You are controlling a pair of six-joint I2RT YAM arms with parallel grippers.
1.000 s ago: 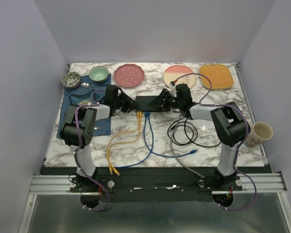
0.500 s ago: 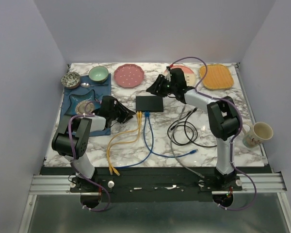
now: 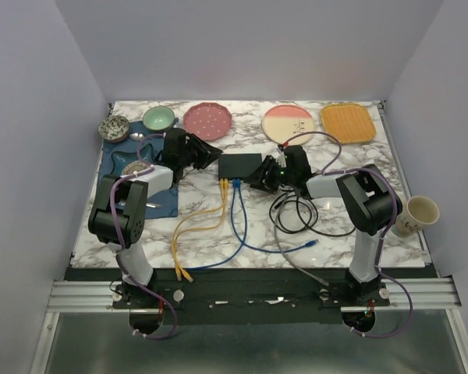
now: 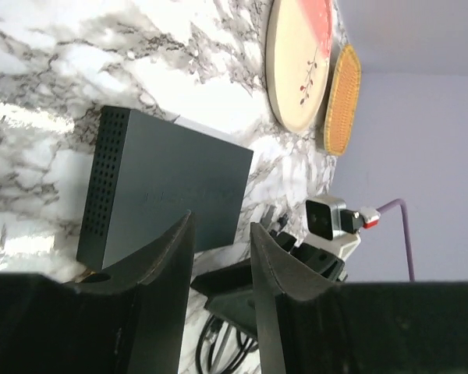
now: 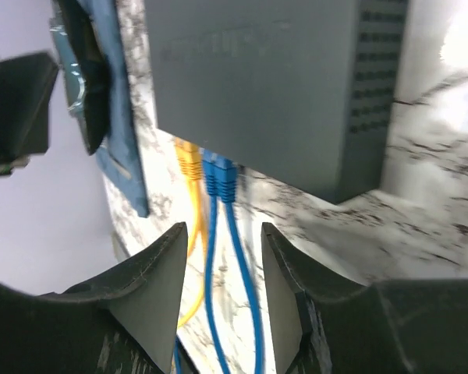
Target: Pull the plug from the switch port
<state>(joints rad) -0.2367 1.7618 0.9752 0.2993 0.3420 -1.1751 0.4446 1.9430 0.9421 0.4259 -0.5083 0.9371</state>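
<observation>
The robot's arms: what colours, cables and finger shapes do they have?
The left arm and right arm are black with white links; a purple cable loops along each. The left hand and right hand have two matte black, tapered fingers.

I sit boxed in on three sides by plain, pale lavender walls: a back wall (image 3: pixel 242 47), a left wall (image 3: pixel 31 156) and a right wall (image 3: pixel 444 117), all bare and smooth. They meet the desk (image 3: pixel 248 117) at its edges. The desk top is white marble pattern with grey and black veins. Along its near edge run silver aluminium rails (image 3: pixel 78 294), and below them lies a dull grey metal sheet (image 3: pixel 242 347). The light is soft and even from above, with faint shadows. The desk is glossy. Seen from my left wrist it throws a bright white glare patch (image 4: pixel 31 125), and from my right wrist another glare spot (image 5: pixel 460 39).
</observation>
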